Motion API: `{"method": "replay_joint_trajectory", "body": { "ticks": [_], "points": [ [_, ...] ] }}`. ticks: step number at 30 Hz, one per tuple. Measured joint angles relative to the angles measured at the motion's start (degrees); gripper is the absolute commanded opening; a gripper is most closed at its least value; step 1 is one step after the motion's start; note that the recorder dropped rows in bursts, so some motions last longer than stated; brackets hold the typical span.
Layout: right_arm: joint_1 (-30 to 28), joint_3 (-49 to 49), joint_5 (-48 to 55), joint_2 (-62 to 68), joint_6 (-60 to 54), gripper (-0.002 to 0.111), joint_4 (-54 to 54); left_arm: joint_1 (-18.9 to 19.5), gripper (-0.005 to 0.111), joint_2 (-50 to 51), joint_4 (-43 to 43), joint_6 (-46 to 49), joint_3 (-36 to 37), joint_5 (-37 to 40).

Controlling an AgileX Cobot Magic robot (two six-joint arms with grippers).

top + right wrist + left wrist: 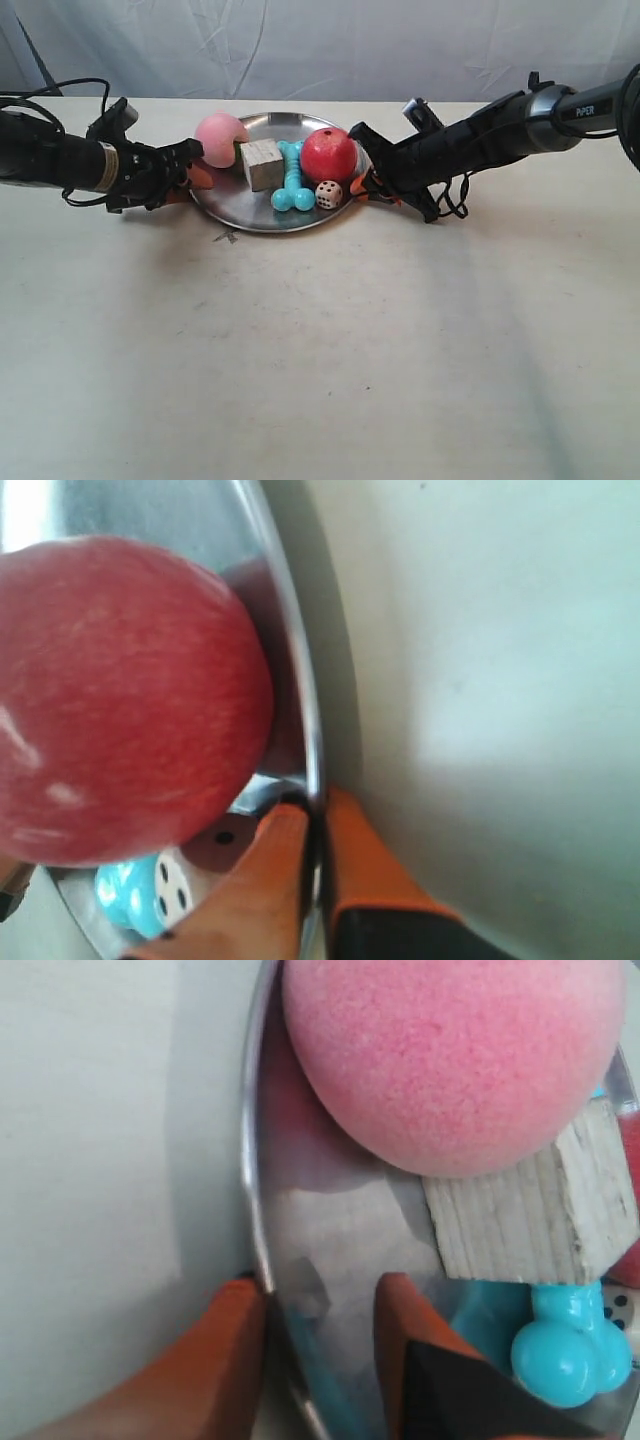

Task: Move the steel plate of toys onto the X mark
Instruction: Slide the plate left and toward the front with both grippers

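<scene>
The steel plate [262, 218] lies at the table's far middle and holds a pink ball [220, 139], a wooden cube [263, 164], a turquoise bone [292, 181], a red ball [329, 155] and a die [328, 194]. The X mark [226, 237] is on the table just off the plate's near rim. My left gripper [320, 1295] is open and straddles the plate [330, 1220] rim, one finger outside and one inside, near the pink ball [450, 1060]. My right gripper [315, 815] is shut on the plate's rim [292, 640] beside the red ball [120, 700] and the die [175, 885].
The pale table [320, 360] stretches toward the near side of the exterior view. A white cloth backdrop [330, 45] hangs behind it. Black cables [60, 92] loop by the arm at the exterior view's left, and more hang under the other arm [455, 205].
</scene>
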Motion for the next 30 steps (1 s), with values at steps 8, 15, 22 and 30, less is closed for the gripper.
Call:
{"method": "replay_joint_trajectory", "body": {
  "ticks": [8, 15, 22, 30],
  "points": [
    [-0.4, 0.0, 0.4, 0.0, 0.2, -0.001, 0.0, -0.7, 0.000, 1.3, -1.2, -1.4, -1.7, 1.2],
    [-0.5, 0.0, 0.9, -0.1, 0.2, -0.001, 0.4, -0.7, 0.000, 1.6, -0.6, -4.1, -2.2, 0.9],
    [-0.8, 0.5, 2.4, -0.5, 1.5, -0.001, 0.1, -0.6, 0.000, 1.7, -0.2, -4.1, -2.2, -0.8],
    [-1.0, 1.1, 4.4, -2.7, 2.7, -0.001, -3.8, -0.2, 0.000, 1.5, 1.3, -4.1, -2.2, -3.3]
  ]
}}
